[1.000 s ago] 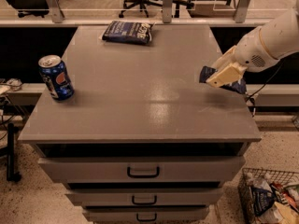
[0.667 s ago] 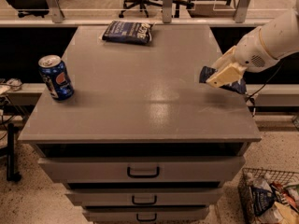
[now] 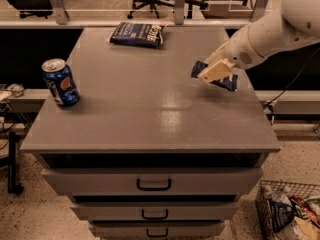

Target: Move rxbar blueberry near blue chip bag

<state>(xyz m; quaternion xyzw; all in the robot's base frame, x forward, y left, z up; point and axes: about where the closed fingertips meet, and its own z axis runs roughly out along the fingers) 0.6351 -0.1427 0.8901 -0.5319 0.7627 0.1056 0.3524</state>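
The rxbar blueberry [image 3: 226, 82], a small flat dark blue wrapper, is in my gripper [image 3: 214, 73] over the right part of the grey cabinet top [image 3: 150, 104]. The gripper's pale fingers are shut on the bar and cover its middle. The bar looks slightly above the surface. The blue chip bag [image 3: 137, 34], a larger puffy dark blue bag with white lettering, lies at the far edge of the top, to the left of and beyond the gripper. My white arm [image 3: 270, 34] comes in from the upper right.
A blue soda can [image 3: 60, 82] stands upright near the left edge of the top. Drawers [image 3: 152, 183] are below the front edge. A wire basket of snacks [image 3: 290, 211] sits on the floor at the lower right. Office chairs stand behind the cabinet.
My gripper has moved left and a little toward the far edge, carrying the bar with it. The chip bag and the can have not moved.
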